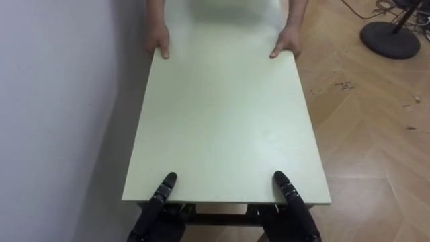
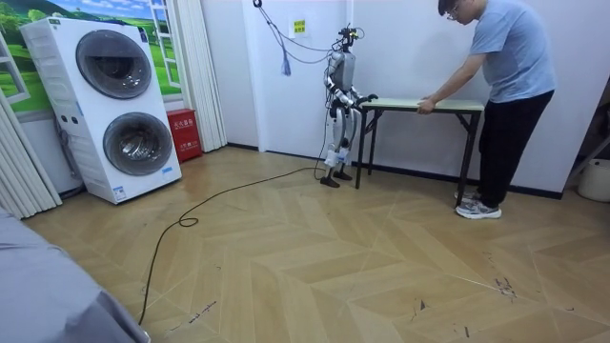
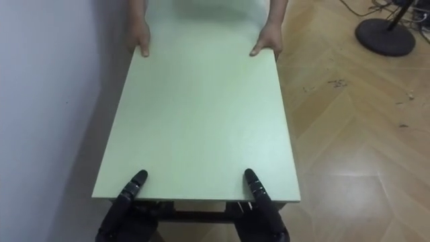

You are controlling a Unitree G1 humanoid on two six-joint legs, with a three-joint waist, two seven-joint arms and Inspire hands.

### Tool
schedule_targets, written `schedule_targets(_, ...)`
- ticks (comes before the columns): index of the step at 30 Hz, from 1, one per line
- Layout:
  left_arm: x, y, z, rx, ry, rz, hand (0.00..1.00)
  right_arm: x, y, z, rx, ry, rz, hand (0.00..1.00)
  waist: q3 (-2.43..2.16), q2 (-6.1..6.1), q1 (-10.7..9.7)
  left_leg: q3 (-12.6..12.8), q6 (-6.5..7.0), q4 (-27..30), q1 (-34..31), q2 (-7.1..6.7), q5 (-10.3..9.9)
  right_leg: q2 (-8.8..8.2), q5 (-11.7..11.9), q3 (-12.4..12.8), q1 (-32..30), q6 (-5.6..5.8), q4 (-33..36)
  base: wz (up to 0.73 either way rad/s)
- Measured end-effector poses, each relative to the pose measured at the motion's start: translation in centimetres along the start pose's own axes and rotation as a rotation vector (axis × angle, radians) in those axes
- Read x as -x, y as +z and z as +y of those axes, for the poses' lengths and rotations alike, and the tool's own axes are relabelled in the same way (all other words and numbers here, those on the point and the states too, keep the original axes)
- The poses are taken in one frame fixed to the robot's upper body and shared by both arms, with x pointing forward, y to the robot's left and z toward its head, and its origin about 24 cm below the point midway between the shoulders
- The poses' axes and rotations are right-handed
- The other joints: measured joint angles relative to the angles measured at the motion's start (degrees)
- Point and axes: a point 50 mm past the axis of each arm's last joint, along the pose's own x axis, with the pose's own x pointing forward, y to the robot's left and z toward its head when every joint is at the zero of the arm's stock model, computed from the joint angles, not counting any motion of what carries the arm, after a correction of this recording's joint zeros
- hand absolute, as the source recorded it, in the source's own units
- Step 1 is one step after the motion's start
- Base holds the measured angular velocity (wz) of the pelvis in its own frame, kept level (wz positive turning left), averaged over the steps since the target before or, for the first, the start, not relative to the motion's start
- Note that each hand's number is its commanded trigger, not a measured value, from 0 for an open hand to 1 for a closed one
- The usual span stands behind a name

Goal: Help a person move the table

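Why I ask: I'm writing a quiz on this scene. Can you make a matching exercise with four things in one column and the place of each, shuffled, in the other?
Things:
1. robot's left hand
2. person's hands
3. round black base
4. washing machines

Places:
A. at the far end of the table
B. on the floor, right of the table's far end
C. at the room view's left, beside the curtain
D. at the near end of the table, on the side by the wall

Pairs: 1-D, 2-A, 3-B, 4-C.
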Motion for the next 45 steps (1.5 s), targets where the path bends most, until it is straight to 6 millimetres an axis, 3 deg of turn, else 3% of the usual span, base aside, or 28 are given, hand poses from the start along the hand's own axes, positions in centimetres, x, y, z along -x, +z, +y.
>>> schedule_targets(1,-0.1,0.1,0.0,-0.038,0.002,0.004,0.00,0.0,-0.1,0.0,0.000,0.000,0.007,0.00,-0.01,0.00,0.02,-0.02,0.00,0.01,0.00,0.14,0.00,0.13,0.00,-0.03,0.00,0.00,0.04,0.00)
schedule_targets(7,-1.7,-0.4,-1.1,-0.295,-0.031,0.105,0.00,-0.1,-0.7,0.4,0.079,0.061,0.064,0.00,-0.61,0.90,-0.46,0.25,0.02,-0.71,0.66,0.73,0.01,0.74,-0.10,0.00,0.87,0.04,-0.72,-0.07)
schedule_targets(13,-2.1,-1.3,-1.0,-0.307,-0.029,0.152,0.00,-0.9,-1.3,1.8,0.093,0.155,0.116,0.00,-0.63,0.87,-0.95,0.72,0.24,-1.30,1.88,1.73,0.00,1.82,-0.53,-0.08,1.66,-0.69,-0.81,-0.06)
schedule_targets(15,-2.1,-1.3,-1.0,-0.309,-0.028,0.156,0.00,-0.9,-1.5,1.8,0.097,0.159,0.129,0.00,-0.63,1.02,-0.95,0.71,2.05,-1.28,1.93,2.05,0.19,2.24,-0.72,-0.14,1.73,-1.01,-0.80,0.00)
schedule_targets(26,-2.1,-1.5,-1.1,-0.330,-0.039,0.170,0.00,-0.9,-1.8,1.9,0.110,0.182,0.174,0.00,-0.61,1.22,-1.64,0.71,2.02,-1.30,1.97,2.38,0.13,2.52,-1.04,-0.15,1.67,-1.55,-0.68,0.00)
schedule_targets(38,-1.9,-1.6,0.1,-0.420,-0.079,0.240,0.00,-0.4,-1.7,0.9,0.409,0.269,0.305,0.00,-0.64,0.38,-1.63,0.93,2.17,-1.60,2.00,2.75,0.22,2.81,-1.05,0.03,1.43,-1.55,-0.80,0.00)
schedule_targets(45,-1.9,-1.6,0.6,-0.438,-0.092,0.264,0.00,-0.5,-1.5,0.3,0.609,0.297,0.421,0.00,-0.97,-0.77,-1.25,0.93,2.08,-1.66,2.01,2.87,0.16,2.91,-1.05,-0.17,1.37,-1.55,-0.88,0.00)
